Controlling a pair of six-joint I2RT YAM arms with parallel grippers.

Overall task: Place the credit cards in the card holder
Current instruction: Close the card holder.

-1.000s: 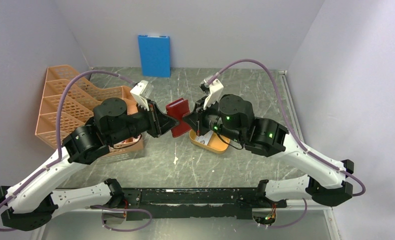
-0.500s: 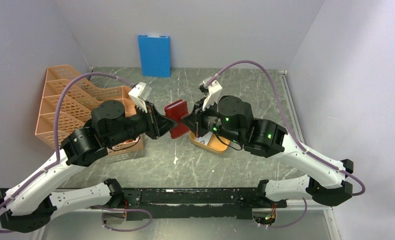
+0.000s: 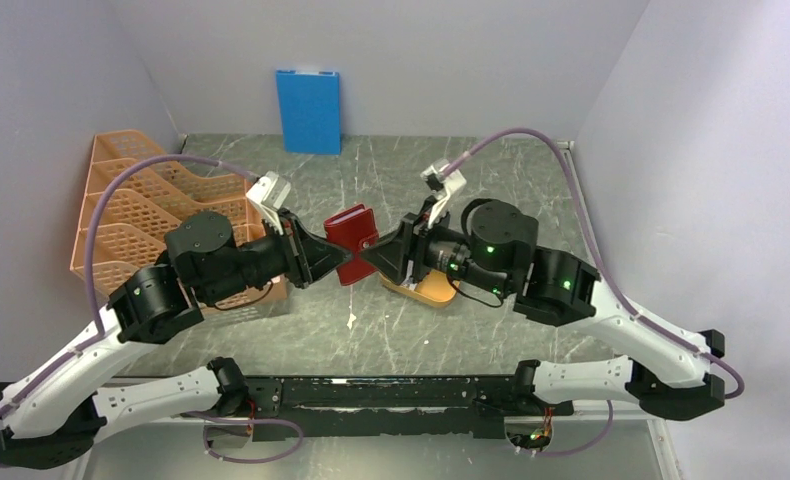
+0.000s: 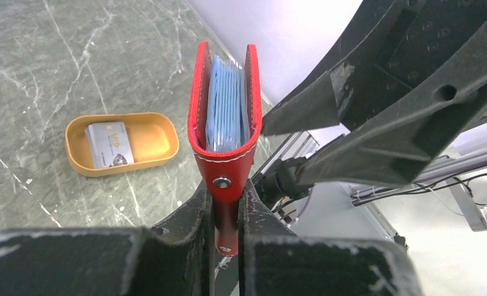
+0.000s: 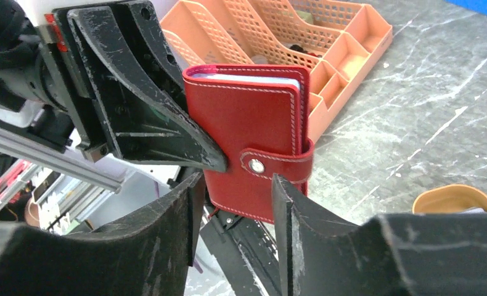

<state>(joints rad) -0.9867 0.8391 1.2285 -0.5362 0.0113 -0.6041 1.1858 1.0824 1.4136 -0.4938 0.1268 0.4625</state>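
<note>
Counting the things on the worktop (image 3: 451, 330)
One red card holder (image 4: 224, 157), with a bunch of pale blue plastic sleeves (image 4: 227, 105) inside, packed too tight to count. One small stack of cards in one yellow tray (image 4: 158, 137). One orange rack (image 3: 131, 215). One blue board (image 3: 309, 110). Two black claws: left claw (image 3: 344, 262), right claw (image 3: 364, 255).

red card holder (image 4: 223, 161) upright, slightly agape, pale blue plastic sleeves (image 4: 225, 105) inside; a stack of cards lies in a yellow tray (image 4: 159, 139).

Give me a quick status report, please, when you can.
Left gripper shut on card holder, held aloft. Right gripper open at its snap tab. A stack of credit cards lies in tray. Nothing in the way.
</note>
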